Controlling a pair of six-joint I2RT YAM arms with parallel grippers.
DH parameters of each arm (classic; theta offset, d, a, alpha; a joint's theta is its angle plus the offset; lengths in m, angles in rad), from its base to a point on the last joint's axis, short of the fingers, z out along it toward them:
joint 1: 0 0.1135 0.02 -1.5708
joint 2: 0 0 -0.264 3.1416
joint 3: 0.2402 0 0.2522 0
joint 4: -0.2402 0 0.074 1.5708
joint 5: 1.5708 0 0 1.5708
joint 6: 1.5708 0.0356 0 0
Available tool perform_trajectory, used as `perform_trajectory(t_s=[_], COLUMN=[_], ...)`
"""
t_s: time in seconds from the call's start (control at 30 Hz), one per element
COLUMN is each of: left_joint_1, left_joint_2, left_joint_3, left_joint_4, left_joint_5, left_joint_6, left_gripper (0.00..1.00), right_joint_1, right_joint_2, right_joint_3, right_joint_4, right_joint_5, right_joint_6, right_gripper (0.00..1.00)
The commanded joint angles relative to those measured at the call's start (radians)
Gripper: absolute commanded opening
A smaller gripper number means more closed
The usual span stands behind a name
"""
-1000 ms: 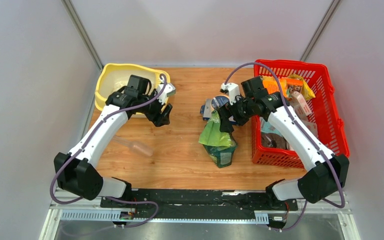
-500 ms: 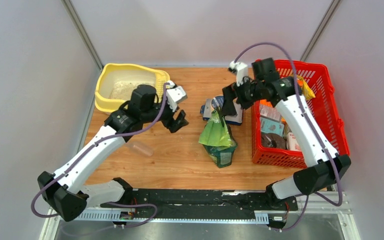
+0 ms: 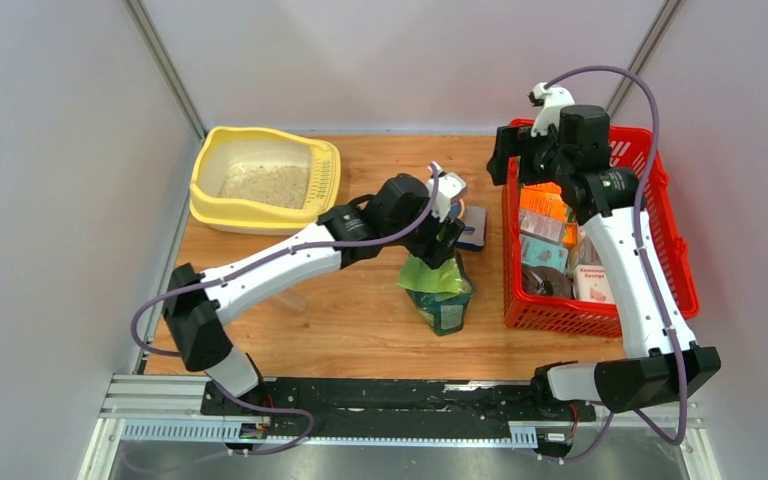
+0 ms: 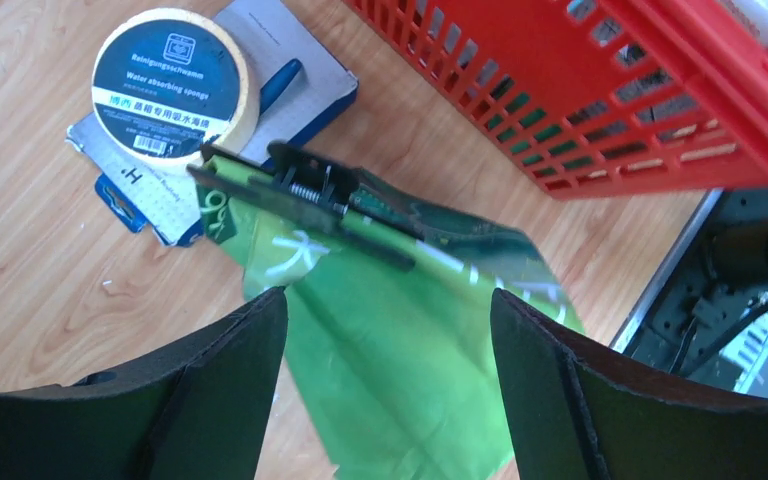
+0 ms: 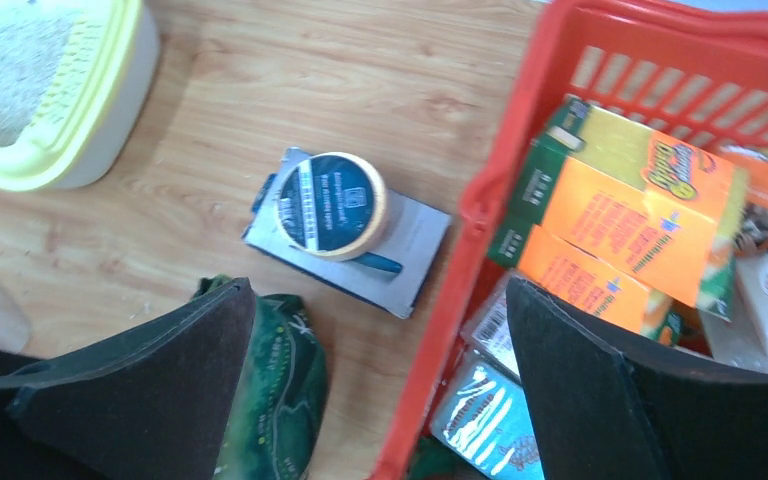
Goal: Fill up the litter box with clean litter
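L claw spread over pouch, clip seen wrist cam only

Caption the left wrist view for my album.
Open left end effector above a clipped green pouch, beside a round sponge and red basket.

Bright, even overhead light with soft shadows; the wrist views look slightly blurred, perhaps from motion.

Red lattice basket holds orange cartons; beside the basket lies a green pouch with white characters, farther off a pale yellow litter box of beige litter, on the wood-grain counter.
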Motion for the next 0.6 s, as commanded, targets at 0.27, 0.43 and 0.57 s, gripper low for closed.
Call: perform_trajectory(t_s=[0.27, 0.43, 0.57], left_joint_1=[-0.095, -0.156, -0.182], left_joint_2=[0.164, 0.204, 0.216], left_joint_3=[0.219, 0.254, 0.257], left_joint_4=[-0.158, -0.216, -0.295], left_joint_5=[-0.222, -0.306, -0.41], left_joint_6=[-0.234, -0.228, -0.257], left_gripper=[0.8, 0.73, 0.63], right_joint_1=[-0.099, -0.133, -0.167], right_joint_2=[-0.105, -0.119, -0.116], right_joint_3=[-0.121, -0.175, -0.193], right_joint_4=[0.189, 0.22, 0.234], right_joint_5=[-0.017, -0.06, -0.109], right_joint_6=[0.076, 0.099, 0.114], right_gripper=[1.0, 1.0, 1.0])
